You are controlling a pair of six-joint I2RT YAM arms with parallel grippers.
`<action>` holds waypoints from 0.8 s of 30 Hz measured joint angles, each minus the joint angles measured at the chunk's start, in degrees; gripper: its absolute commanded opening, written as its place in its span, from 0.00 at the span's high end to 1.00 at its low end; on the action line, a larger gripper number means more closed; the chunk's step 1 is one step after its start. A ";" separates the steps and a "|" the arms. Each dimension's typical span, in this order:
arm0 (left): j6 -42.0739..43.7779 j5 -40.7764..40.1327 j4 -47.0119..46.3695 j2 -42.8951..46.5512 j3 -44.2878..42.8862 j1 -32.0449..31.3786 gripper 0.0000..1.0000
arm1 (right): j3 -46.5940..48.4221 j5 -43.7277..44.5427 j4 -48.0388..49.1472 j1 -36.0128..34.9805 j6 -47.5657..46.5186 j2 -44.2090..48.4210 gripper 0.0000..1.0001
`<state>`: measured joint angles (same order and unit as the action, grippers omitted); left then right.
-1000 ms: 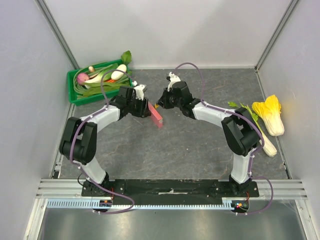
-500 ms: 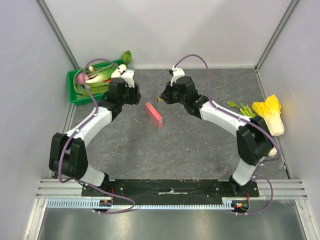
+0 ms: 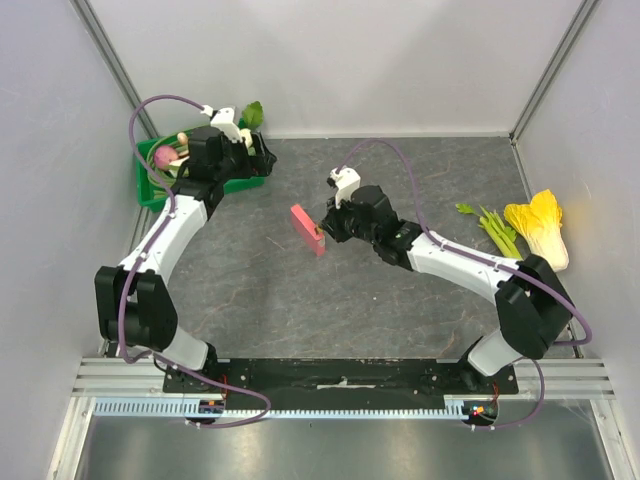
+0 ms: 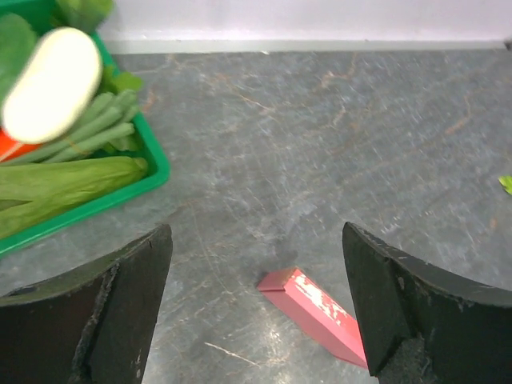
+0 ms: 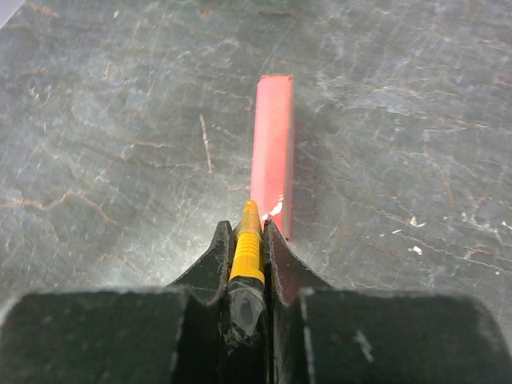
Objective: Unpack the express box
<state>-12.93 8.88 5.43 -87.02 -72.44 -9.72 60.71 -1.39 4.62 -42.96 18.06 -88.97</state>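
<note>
**Right wrist view: right end effector (image 5: 250, 228) is bringing a tool tip to the near end of the express box (image 5: 273, 152)**

The right end effector is clamping a slim yellow-orange tool (image 5: 247, 244) between its fingers. The tool's tip appears to be touching the box's short end at the middle of the frame. The pink-red box is lying flat on the grey desk (image 5: 96, 144), and its long axis is running straight away from the fingers toward the top of the frame, almost in line with the tool.

In the top view the box (image 3: 307, 229) is sitting a little left of centre, slanting from upper left to lower right, and the right end effector (image 3: 322, 231) is sitting at its lower-right end.

The left end effector (image 4: 256, 240) is hanging with its fingers wide apart and gripping nothing. It is beside the green crate (image 4: 156, 172) at the upper left of the top view, well apart from the box. So the right arm is the nearer one, and the next move probably means working the tip along that long axis.
</note>
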 measured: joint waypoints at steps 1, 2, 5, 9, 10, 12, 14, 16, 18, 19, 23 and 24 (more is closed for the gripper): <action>-0.07 1.57 0.09 -0.35 0.00 -0.04 0.16 | -0.33 0.31 0.00 -0.55 -0.42 -0.02 1.00; -0.26 3.74 0.20 -0.92 -0.11 -0.04 0.19 | -0.46 0.31 0.02 -1.16 -0.85 -0.04 1.00; -1.42 10.71 0.22 -4.35 -0.90 -0.11 0.25 | -0.48 1.44 0.46 -3.63 -2.23 -0.33 1.00; -2.93 18.62 0.39 -11.19 -1.70 -1.29 0.28 | -0.63 2.38 1.20 -6.03 -3.34 -2.10 1.00; -3.06 19.91 0.61 -13.03 -1.92 -1.88 0.29 | -0.83 2.75 1.36 -6.25 -3.39 -2.64 1.00; -3.04 21.68 1.18 -15.85 -2.25 -3.61 0.29 | -1.36 3.41 1.38 -6.34 -3.54 -3.67 1.00; -2.93 22.80 2.21 -18.18 -2.67 -5.88 0.29 | -1.88 4.39 1.38 -6.34 -3.54 -4.55 1.00; -2.67 23.34 2.69 -19.58 -3.21 -7.93 0.29 | -2.34 5.46 1.36 -6.34 -3.50 -5.05 1.00; -2.19 24.41 3.65 -20.76 -4.66 -9.46 0.31 | -2.69 6.62 1.64 -6.34 -3.28 -5.44 1.00; -1.70 24.87 4.90 -21.66 -6.32 -10.01 0.32 | -2.84 7.26 2.01 -6.34 -3.04 -5.66 1.00; 0.46 25.73 7.72 -25.09 -12.68 -10.25 0.33 | -3.58 9.51 2.40 -6.34 -2.01 -6.12 1.00; 1.01 25.73 8.22 -25.14 -12.83 -10.21 0.33 | -3.78 10.19 2.54 -6.34 -1.73 -6.19 1.00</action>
<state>-11.92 34.61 13.65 -112.16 -85.27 -19.92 56.93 8.80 7.16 -49.30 16.34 -95.15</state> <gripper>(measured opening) 0.679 0.146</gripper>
